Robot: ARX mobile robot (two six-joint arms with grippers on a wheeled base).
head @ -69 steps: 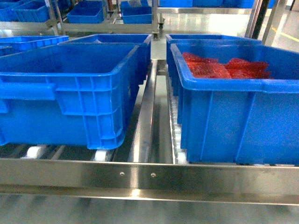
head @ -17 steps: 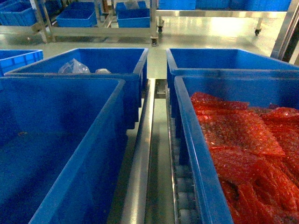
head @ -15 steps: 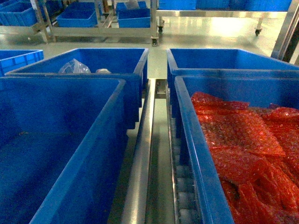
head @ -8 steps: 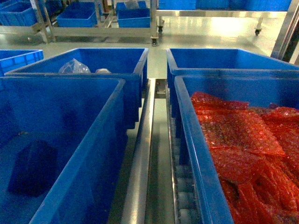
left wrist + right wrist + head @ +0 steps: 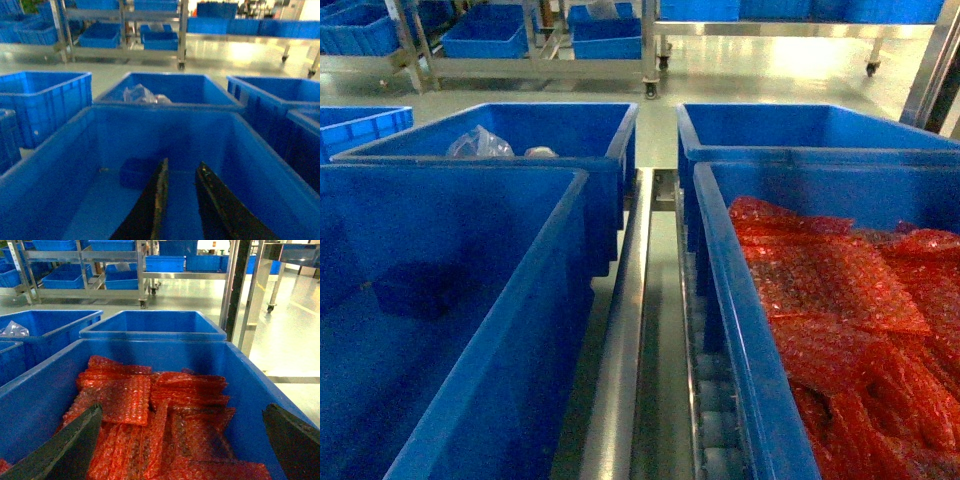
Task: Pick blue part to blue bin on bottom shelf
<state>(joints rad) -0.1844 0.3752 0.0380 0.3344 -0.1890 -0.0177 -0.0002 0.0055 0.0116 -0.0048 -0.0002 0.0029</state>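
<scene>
The blue part (image 5: 418, 290), dark and blurred, lies on the far floor of the near-left blue bin (image 5: 560, 300); its long axis cannot be told. Left pincer (image 5: 181, 172) is closing above it. Right pincer (image 5: 182, 440), spread wide, hangs over red bubble-wrap bags (image 5: 150, 410). Steel rollers (image 5: 715, 440) run between bins.

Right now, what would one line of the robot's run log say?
left gripper: closing, empty, over near-left blue bin | blue part: lying inside that bin | right gripper: open above red bubble-wrap bags
</scene>
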